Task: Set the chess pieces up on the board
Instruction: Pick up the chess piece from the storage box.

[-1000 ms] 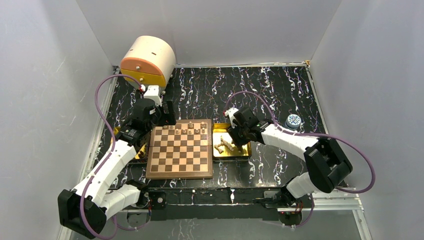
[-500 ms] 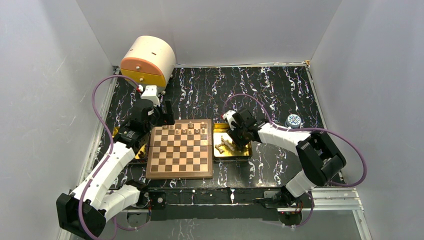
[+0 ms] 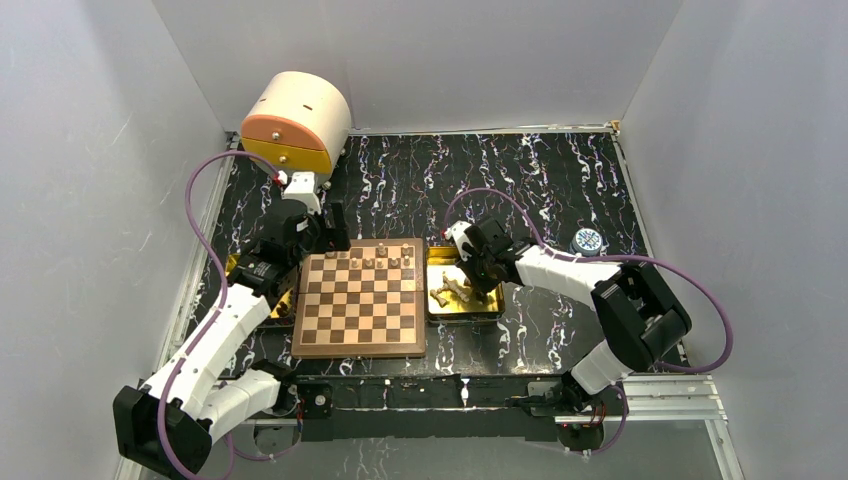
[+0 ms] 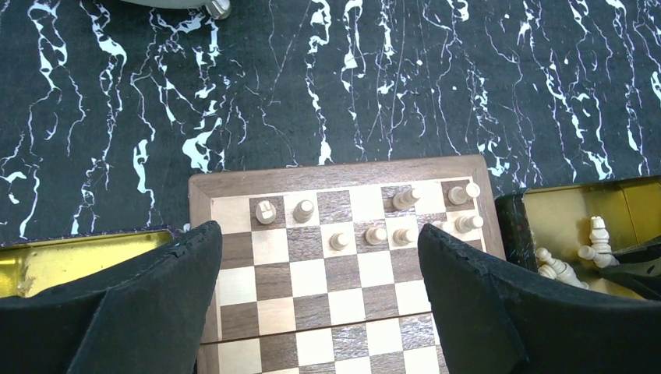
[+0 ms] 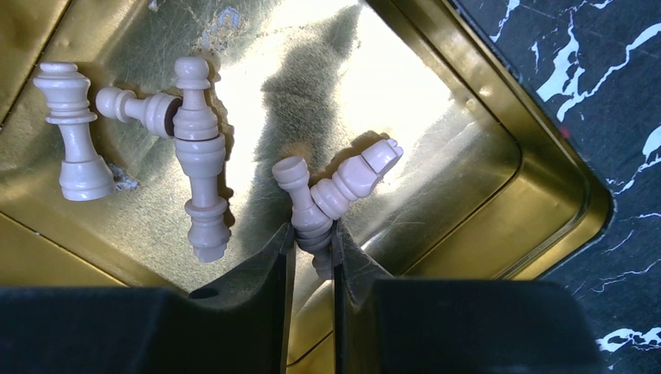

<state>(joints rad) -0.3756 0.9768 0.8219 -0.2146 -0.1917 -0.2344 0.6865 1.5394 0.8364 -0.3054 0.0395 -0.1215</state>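
Note:
The board [image 3: 360, 312] lies at the table's near middle, with several chess pieces [image 3: 380, 258] standing on its two far rows [image 4: 376, 234]. My left gripper [image 4: 318, 234] hangs open over the board's far-left part [image 3: 335, 228], nothing between its fingers. More pieces lie loose in the gold tray [image 5: 483, 132] right of the board. My right gripper [image 5: 312, 249] reaches down into that tray [image 3: 470, 275] and is shut on the lower part of a lying cup-headed piece [image 5: 300, 195]. A slotted-head piece [image 5: 355, 175] leans against it.
A queen-like piece [image 5: 68, 125], a pawn [image 5: 132, 107] and a tall piece [image 5: 199, 156] lie in the same tray. A second gold tray [image 3: 283, 305] sits left of the board. A cream and orange round container [image 3: 295, 120] stands far left; a small blue-white disc [image 3: 586, 240] lies right.
My right gripper has moved slightly down in the tray and closed its fingers onto the cup-headed piece. The left arm has barely shifted and stays open.

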